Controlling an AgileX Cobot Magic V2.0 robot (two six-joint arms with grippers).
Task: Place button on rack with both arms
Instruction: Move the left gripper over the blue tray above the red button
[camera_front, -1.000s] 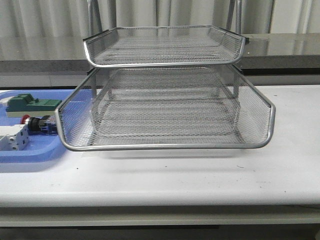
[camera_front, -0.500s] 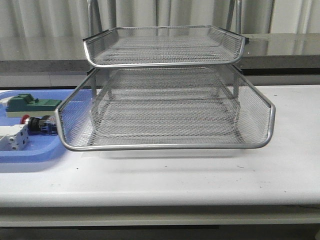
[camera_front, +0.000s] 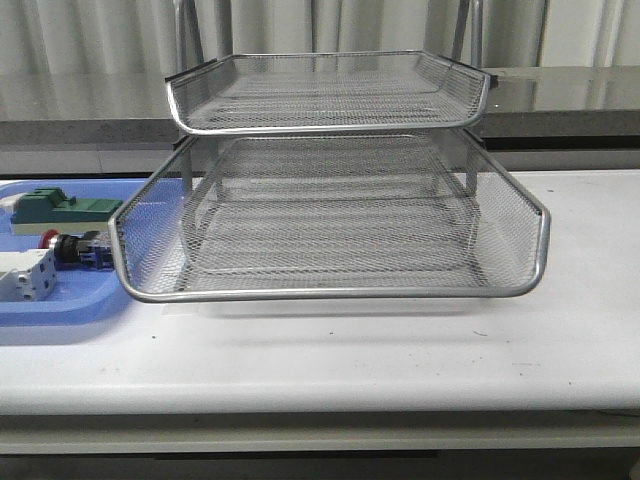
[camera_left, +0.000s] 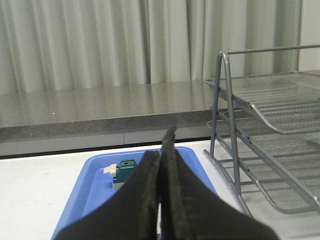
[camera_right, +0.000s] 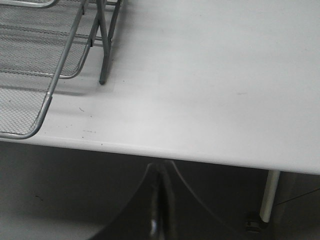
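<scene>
The button (camera_front: 72, 247), with a red cap, black barrel and blue rear block, lies in the blue tray (camera_front: 60, 305) at the left of the table. It is hidden behind my fingers in the left wrist view. The silver wire-mesh rack (camera_front: 330, 215) stands mid-table; it also shows in the left wrist view (camera_left: 270, 135) and the right wrist view (camera_right: 45, 55). Neither arm shows in the front view. My left gripper (camera_left: 162, 150) is shut and empty, raised in front of the blue tray (camera_left: 90, 190). My right gripper (camera_right: 160, 172) is shut and empty, raised out past the table's front edge.
The blue tray also holds a green block on a beige base (camera_front: 62, 210), also seen in the left wrist view (camera_left: 125, 172), and a white-grey boxy part (camera_front: 25, 275). A grey ledge and curtains run behind the table. A table leg (camera_right: 267, 197) shows in the right wrist view.
</scene>
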